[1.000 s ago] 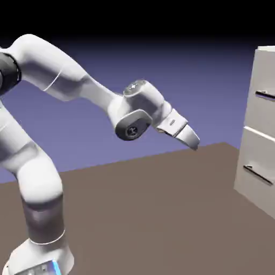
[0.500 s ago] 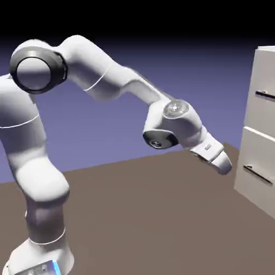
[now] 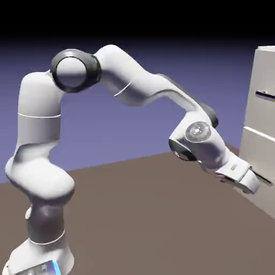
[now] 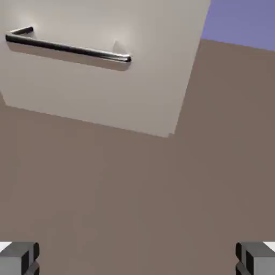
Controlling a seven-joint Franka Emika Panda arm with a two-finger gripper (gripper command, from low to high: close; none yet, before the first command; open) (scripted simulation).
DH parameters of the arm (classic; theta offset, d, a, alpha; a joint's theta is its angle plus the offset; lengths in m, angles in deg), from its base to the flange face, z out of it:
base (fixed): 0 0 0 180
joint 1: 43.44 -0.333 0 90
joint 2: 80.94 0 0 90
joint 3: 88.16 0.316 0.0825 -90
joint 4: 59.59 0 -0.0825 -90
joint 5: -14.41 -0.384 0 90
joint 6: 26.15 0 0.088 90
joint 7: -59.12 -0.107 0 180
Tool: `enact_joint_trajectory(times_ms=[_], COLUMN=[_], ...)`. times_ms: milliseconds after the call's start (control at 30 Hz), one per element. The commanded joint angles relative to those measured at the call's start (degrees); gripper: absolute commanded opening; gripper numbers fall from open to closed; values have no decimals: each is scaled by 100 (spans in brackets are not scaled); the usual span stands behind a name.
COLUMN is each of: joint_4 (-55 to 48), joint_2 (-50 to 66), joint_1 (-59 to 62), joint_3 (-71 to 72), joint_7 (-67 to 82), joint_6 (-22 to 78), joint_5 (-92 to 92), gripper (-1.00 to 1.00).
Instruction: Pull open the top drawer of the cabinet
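Arm (image 3: 134, 88): white, rising from the tabletop's (image 3: 139, 215) near left corner in the exterior view, arching over and reaching down to the right.
Tool (image 3: 248, 182): at the arm's end, low and close in front of the cabinet's lower drawer front, pointing down and to the right. In the hand view its two grey fingertips (image 4: 19, 258) sit at the bottom corners, far apart, with only bare brown tabletop between them: released, grasping nothing.
Cabinet (image 3: 263, 70): tall, off-white, standing at the tabletop's right edge in the exterior view and cut off by the picture's right side. In the hand view its base corner meets the tabletop above the middle.
Top drawer (image 3: 264, 110): the uppermost front panel of the cabinet, with a thin dark handle (image 3: 265, 95) showing at the picture's right edge, above the tool and apart from it. Its front lies flush with the cabinet face.
Lower drawer handle (image 4: 70, 49): a dark shiny bar across the upper left of the hand view, ahead of the fingertips and not touched.
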Motion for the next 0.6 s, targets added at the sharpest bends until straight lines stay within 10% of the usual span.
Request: enact_joint_trajectory(times_ms=[0,567], joint_4=[-95,-1702], joint_2=[124,2229], joint_1=[-79,-1421], joint_3=[-116,-2093], joint_7=[250,4486], joint_6=[32,578], joint_5=[-210,-3776], gripper=[0,0])
